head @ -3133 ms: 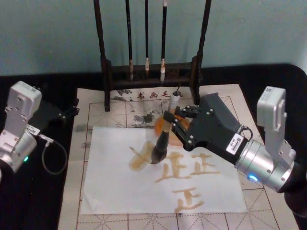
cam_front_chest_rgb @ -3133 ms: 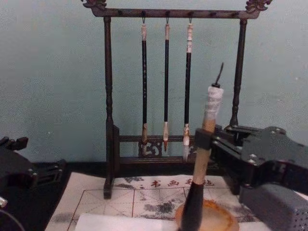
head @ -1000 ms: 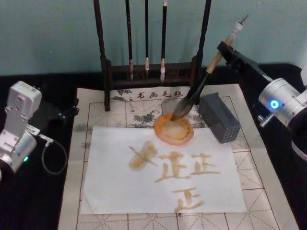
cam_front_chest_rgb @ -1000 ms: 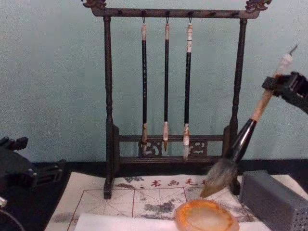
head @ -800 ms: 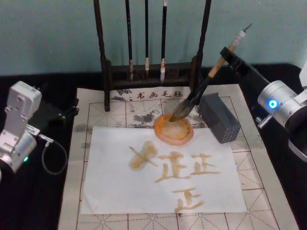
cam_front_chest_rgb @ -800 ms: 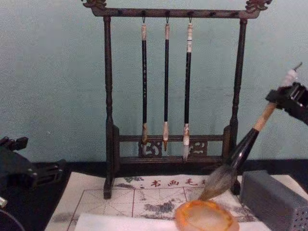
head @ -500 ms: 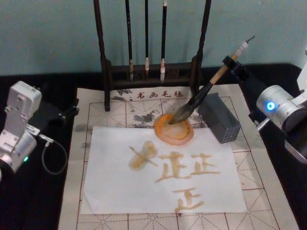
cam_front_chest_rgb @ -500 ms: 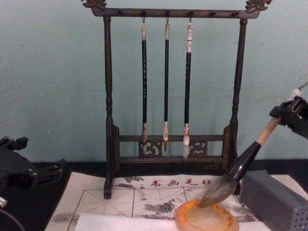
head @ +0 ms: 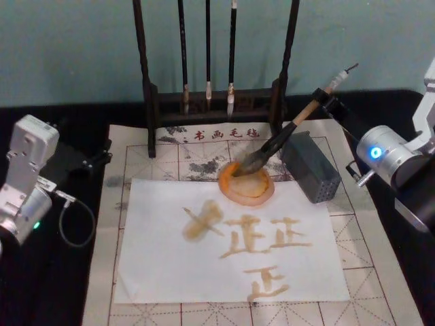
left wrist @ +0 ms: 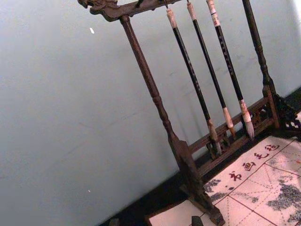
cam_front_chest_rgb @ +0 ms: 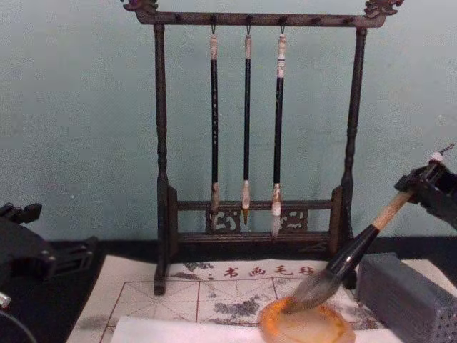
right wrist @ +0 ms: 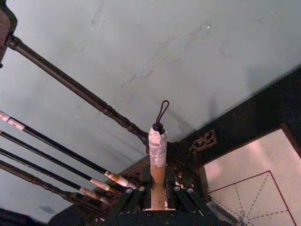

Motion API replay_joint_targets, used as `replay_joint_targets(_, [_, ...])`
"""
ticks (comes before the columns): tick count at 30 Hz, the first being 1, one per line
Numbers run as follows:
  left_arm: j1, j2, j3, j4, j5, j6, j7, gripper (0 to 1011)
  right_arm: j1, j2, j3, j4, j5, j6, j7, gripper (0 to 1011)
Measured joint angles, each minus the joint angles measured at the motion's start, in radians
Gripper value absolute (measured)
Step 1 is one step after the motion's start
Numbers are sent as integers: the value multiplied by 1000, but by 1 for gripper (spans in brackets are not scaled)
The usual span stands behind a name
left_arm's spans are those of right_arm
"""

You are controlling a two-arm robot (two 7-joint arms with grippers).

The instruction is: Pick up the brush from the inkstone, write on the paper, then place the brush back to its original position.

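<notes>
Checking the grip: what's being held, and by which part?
The right gripper holds the brush by its upper handle, below the white wrap; the left gripper sits parked.

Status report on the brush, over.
Right gripper shut on brush, bristles down in inkstone. Left gripper parked at left. Grey box close beside handle.

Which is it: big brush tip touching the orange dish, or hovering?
Touching. In the chest view the bristles of the brush rest on the rim of the inkstone, no gap.
</notes>
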Motion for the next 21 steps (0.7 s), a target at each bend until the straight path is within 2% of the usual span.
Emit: replay_joint_targets(21, [0, 0, 0, 0, 0, 0, 0, 1001, 4, 20, -43, 10, 48, -19, -33, 200])
